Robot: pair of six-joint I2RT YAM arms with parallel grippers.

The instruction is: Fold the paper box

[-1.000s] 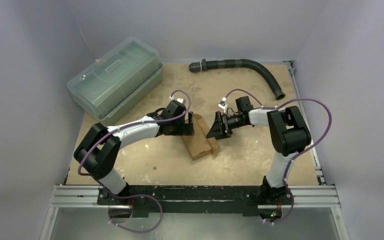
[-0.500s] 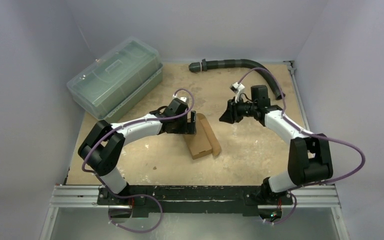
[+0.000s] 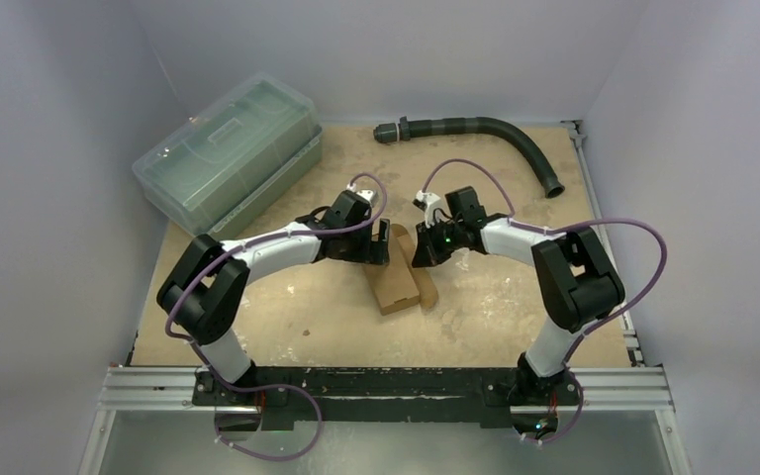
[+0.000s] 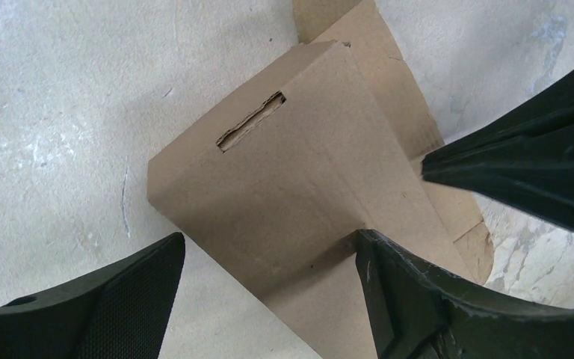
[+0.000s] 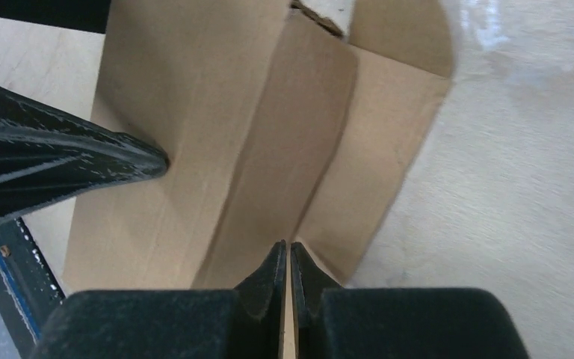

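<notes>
Two robot arms meet over the paper box (image 3: pixel 396 287) at the ctr of the sandy table (image 3: pixel 475 322). The brown card piece lies partly folded, its long axis running near to far, w/ a narrow slot cut in one face, as the left wrist view shows.

The left gripper (image 3: pixel 380 247) reaches in from the left, jaws spread wide & released. In its own camera the two fingers (image 4: pixel 119 314) straddle a corner of the box. The right-hand one touches the card, the other stands apart from it over bare table.

The right gripper (image 3: pixel 422 255) reaches in from the right, at the box's far right edge. Its jaws are clenched to a hairline slit, w/ a thin line of brown card showing btwn them where a crease of the box runs into the tips, but it is not pinching the card there. In the right wrist view one left-arm finger shows as a black wedge, its tip against the box's flat panel.

Far left sits a clear greenish lidded bin (image 3: pixel 228 148). Far right lies a curved black hose (image 3: pixel 485 127). Both are well apart from the box.
</notes>
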